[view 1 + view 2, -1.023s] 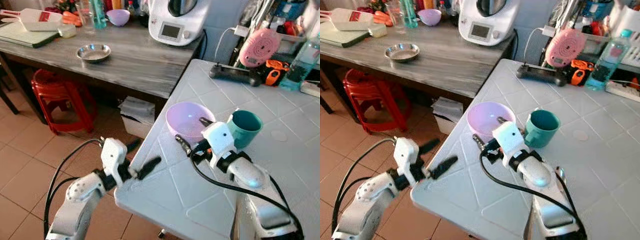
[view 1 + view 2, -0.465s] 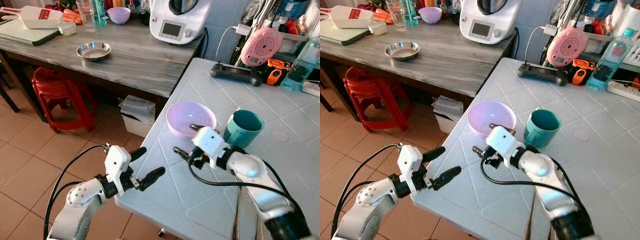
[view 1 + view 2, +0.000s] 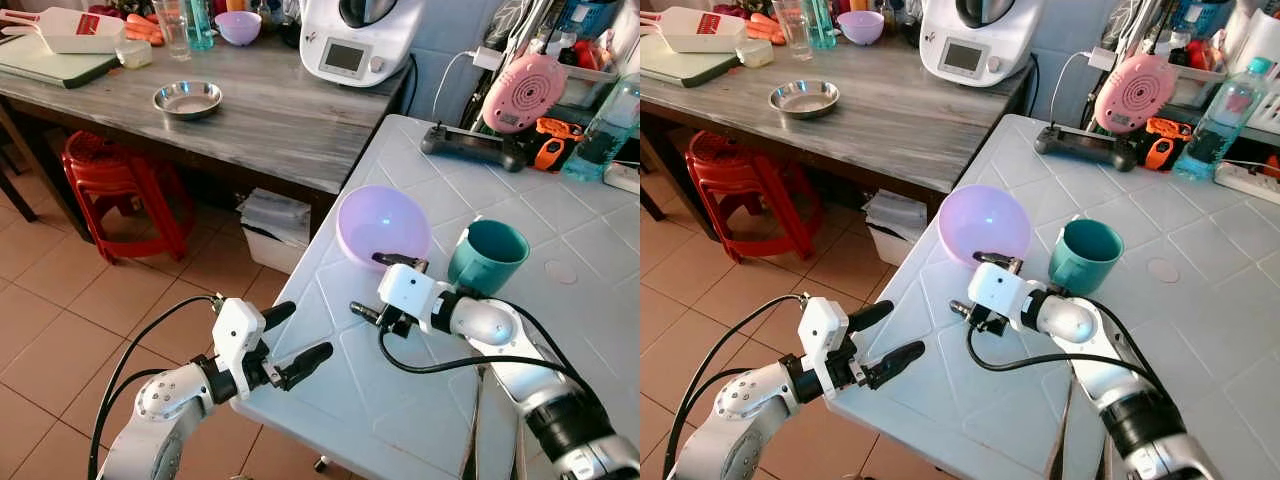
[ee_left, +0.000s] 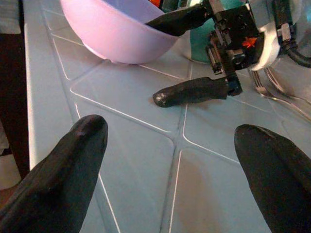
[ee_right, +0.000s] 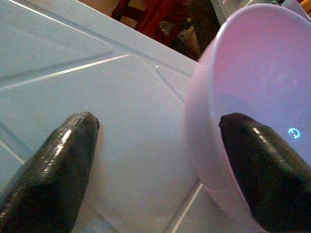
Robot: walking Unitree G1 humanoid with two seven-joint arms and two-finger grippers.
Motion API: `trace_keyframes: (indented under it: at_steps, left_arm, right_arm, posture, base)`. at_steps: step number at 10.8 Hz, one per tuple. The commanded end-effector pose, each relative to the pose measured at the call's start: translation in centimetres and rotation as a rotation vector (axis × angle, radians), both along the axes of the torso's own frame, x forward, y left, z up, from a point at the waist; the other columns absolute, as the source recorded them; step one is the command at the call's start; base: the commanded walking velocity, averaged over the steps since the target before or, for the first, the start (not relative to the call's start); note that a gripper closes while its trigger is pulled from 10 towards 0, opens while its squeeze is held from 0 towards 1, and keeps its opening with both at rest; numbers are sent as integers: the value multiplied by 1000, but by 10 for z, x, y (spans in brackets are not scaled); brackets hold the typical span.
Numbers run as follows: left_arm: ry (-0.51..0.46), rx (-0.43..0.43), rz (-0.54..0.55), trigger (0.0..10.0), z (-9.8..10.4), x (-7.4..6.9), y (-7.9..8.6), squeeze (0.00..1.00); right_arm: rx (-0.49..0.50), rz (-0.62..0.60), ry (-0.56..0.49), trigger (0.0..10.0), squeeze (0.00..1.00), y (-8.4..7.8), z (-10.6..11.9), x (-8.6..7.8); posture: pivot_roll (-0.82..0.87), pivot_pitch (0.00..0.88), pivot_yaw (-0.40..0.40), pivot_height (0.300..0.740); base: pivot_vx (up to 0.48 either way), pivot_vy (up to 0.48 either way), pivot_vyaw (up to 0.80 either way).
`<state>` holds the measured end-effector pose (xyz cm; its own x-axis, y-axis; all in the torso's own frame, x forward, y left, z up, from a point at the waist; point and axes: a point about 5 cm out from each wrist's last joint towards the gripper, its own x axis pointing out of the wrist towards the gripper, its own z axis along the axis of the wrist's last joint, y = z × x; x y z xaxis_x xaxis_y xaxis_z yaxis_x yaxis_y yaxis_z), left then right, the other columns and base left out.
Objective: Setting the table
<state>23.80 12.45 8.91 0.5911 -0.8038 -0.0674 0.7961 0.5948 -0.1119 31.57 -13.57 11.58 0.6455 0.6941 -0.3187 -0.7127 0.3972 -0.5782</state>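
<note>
**Bowl tipped at the table's near edge**

At lower left of the frame, your left gripper (image 3: 288, 339) hovers off the white table (image 3: 560, 330) corner, fingers spread wide. At centre, your right gripper (image 3: 380, 288) gapes wide, one finger inside the tilted purple bowl (image 3: 381, 224). The teal cup (image 3: 488, 257) stands just right of it.

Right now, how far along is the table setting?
Done: the purple bowl and teal cup are on the white table; forks lie there too. In hand: the right tool has one finger inside the tipped bowl, open. The left tool hovers open at the table's edge. Left: settling the bowl and arranging the pieces.
</note>
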Motion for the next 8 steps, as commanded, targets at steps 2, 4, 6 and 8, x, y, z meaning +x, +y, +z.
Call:
trace_keyframes:
  at_steps: [2, 4, 6, 8]
  left_arm:
    - [-10, 8, -16, 10000, 2, -2, -2, 0]
    - [-4, 11, -20, 10000, 2, -2, -2, 0]
    - [-8, 14, -23, 10000, 2, -1, -3, 0]
    - [-13, 10, -25, 10000, 4, -1, -3, 0]
  right_arm:
    - [-47, 3, -29, 157, 0, -5, -1, 5]
    - [-69, -5, -63, 0, 0, -11, -2, 8]
    - [-85, -22, -93, 0, 0, -18, -2, 10]
    - [-100, -18, -118, 0, 0, -21, -1, 10]
  posture:
    - [73, 95, -49, 740]
    - [70, 93, -44, 740]
    - [70, 93, -44, 740]
    - [68, 91, -41, 740]
  base:
    - [0, 0, 0]
    - [0, 0, 0]
    - [0, 0, 0]
    - [0, 0, 0]
